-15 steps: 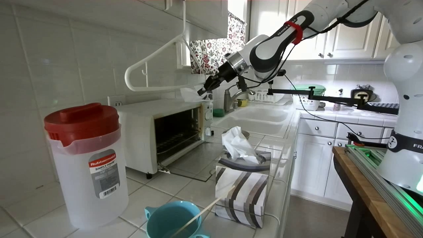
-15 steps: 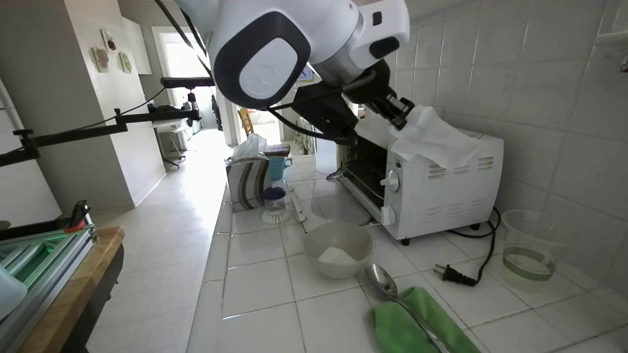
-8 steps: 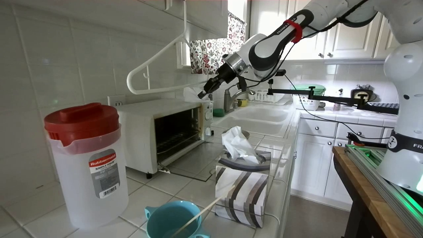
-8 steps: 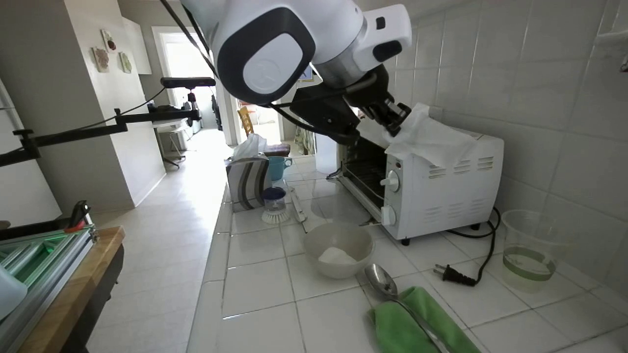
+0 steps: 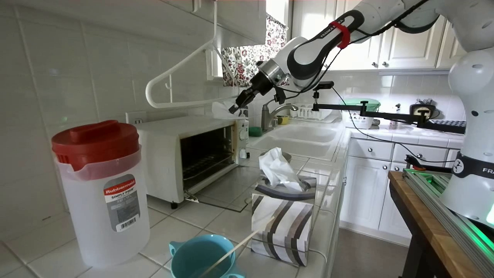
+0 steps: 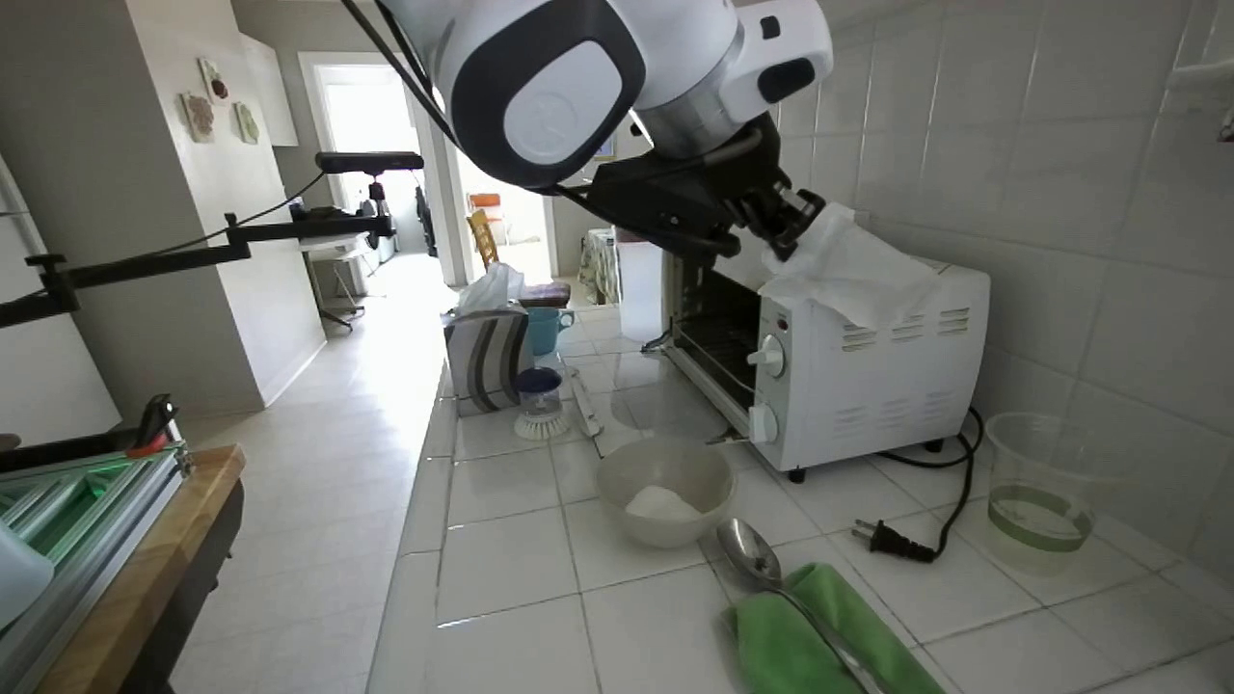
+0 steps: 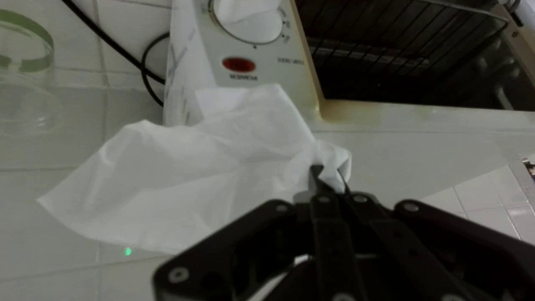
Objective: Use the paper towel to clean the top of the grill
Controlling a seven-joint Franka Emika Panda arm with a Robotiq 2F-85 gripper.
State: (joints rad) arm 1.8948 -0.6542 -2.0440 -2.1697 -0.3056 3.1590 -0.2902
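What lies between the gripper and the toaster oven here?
The paper towel, pinched in the gripper and hiding one corner of the toaster oven, as the wrist view shows.

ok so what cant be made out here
Wrist view: part of the white boxy toaster oven, hidden by the crumpled white paper towel.
Wrist view: markings around the white round dial, blurred.
In an exterior view: end of the folded green cloth, cut off by the bottom edge.

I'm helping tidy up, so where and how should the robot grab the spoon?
I'd take the spoon by its thin handle, from above, closing across its width. The handle lies over the green cloth and looks narrow enough to pinch; the round end is wider, so probably likelier to slip. The gripper must first let go of the paper towel.
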